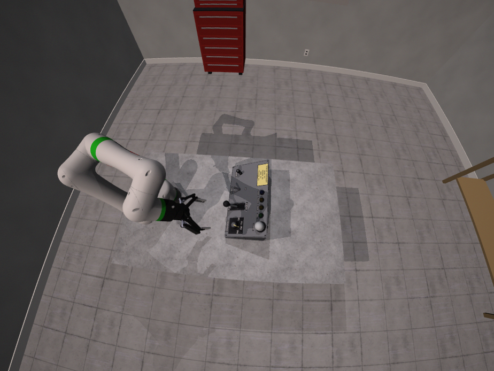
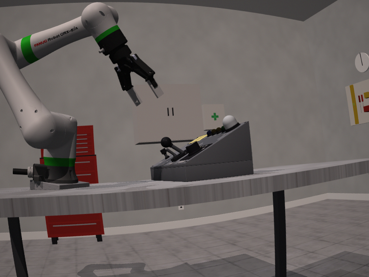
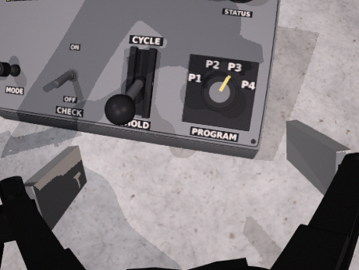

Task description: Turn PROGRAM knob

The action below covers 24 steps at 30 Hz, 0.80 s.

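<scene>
- Claw (image 2: 144, 93), spread wide and empty, hung above and short of the console (image 2: 220, 155).
- PROGRAM knob (image 3: 219, 91) pointed near P3; a careless approach risked bumping the CYCLE lever (image 3: 122, 107) beside it or sliding the console.

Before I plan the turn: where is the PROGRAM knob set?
P3: in the wrist view, the PROGRAM knob has its yellow pointer aimed at that label.
</scene>
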Motion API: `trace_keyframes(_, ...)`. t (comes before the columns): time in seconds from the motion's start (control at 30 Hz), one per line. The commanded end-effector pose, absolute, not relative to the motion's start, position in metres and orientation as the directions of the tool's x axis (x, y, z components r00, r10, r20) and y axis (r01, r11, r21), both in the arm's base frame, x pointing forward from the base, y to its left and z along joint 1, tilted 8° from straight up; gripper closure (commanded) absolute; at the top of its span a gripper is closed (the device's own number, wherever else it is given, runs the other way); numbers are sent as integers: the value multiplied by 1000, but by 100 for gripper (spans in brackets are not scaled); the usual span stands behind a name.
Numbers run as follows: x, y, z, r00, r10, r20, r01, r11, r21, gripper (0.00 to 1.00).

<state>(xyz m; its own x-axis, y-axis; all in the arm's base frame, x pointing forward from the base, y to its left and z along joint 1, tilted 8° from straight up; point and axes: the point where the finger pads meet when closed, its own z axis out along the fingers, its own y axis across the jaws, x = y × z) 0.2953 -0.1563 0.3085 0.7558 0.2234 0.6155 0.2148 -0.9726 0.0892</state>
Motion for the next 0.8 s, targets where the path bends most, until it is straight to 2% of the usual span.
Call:
trace_keyframes(0.0,294,-156,310,756,224,616,215,-973,90,0)
trace_keyframes(0.63,292,-156,314,756,222,615,214,-973,89,0)
trace_keyframes(0.77,305,-168,297,803,145,578,131,-989,66,0)
